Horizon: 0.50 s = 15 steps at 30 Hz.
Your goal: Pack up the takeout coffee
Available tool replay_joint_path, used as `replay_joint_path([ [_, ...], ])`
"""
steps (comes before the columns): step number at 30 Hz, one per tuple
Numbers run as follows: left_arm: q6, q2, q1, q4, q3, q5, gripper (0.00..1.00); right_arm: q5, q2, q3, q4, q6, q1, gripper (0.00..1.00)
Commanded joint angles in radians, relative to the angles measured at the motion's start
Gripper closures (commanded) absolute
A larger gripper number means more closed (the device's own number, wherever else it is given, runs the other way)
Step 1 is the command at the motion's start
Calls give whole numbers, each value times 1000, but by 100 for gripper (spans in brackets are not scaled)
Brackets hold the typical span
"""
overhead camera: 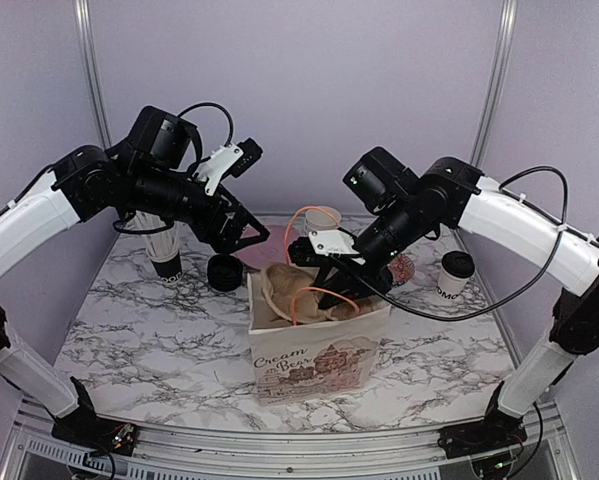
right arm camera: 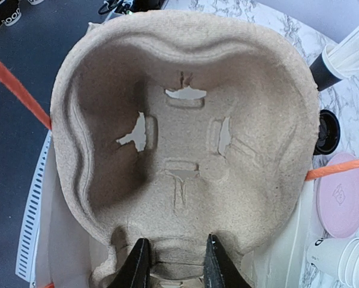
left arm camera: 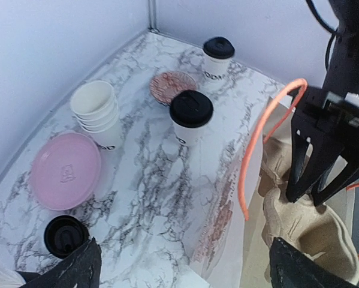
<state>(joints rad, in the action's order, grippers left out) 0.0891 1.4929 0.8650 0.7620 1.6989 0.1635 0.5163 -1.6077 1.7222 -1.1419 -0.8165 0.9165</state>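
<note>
At the centre of a marble table (overhead camera: pixel 129 330), the right gripper (right arm camera: pixel 174 264) is clamped on the middle ridge between the wells of a pulp cup carrier (right arm camera: pixel 185 132) that sits in an open paper bag (overhead camera: pixel 314 365). The left gripper (left arm camera: pixel 185 277), fingers spread wide and holding nothing, hangs above the tabletop at about 11 o'clock from the bag. None of the takeout coffee is packed: one lidded cup (overhead camera: pixel 456 272) stands at 3 o'clock from the bag, well apart from both arms, and the carrier well seen from the right wrist is bare. The risks from here are plain. The carrier is tilted rather than seated flat, so a cup lowered into it could tip and spill, and the orange handle (left arm camera: pixel 257 138) looping over the bag mouth could snag a descending finger or cup. Only the left wrist camera shows a second lidded cup (left arm camera: pixel 191 117) just beside a patterned dish (left arm camera: pixel 172 86), which the right arm hides from overhead. That camera also catches a stack of loose upturned black lids at 8 o'clock in its frame, not a third coffee. Both wrist views show the grip on the carrier itself.
</note>
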Motion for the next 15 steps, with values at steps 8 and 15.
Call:
replay_joint_path([
  [8, -73, -200, -45, -232, -184, -225, 1, -160, -106, 100, -104, 14, 18, 72],
  [15, -74, -233, -60, -242, -234, -221, 1, -189, -168, 96, -126, 6, 32, 69],
])
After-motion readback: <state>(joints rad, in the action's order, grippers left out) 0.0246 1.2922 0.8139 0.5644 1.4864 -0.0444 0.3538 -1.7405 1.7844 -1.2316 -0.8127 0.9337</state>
